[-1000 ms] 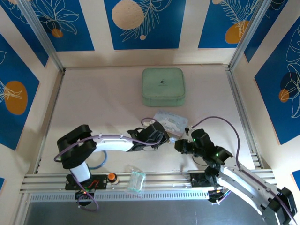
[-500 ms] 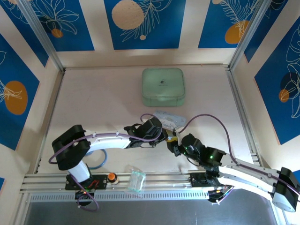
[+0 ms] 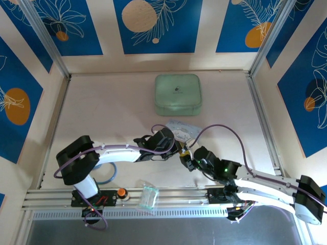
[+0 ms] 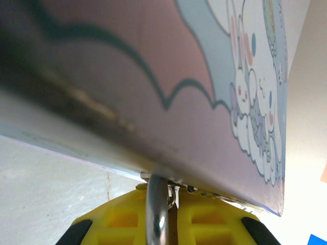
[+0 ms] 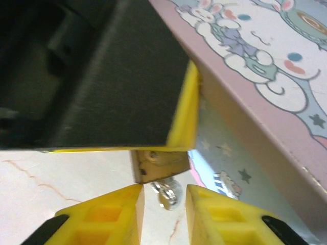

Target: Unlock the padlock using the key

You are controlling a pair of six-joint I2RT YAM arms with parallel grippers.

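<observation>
Left gripper clamps the tiny brass-gold padlock; the thin silver key at its six o'clock, between the parted jaws of the right gripper, seems inserted but unturned.

Cream walls hung with blue panels, painted with white leaves and orange circles, close in a pale tabletop. Silver metal posts stand at the far corners. The light is even.
</observation>
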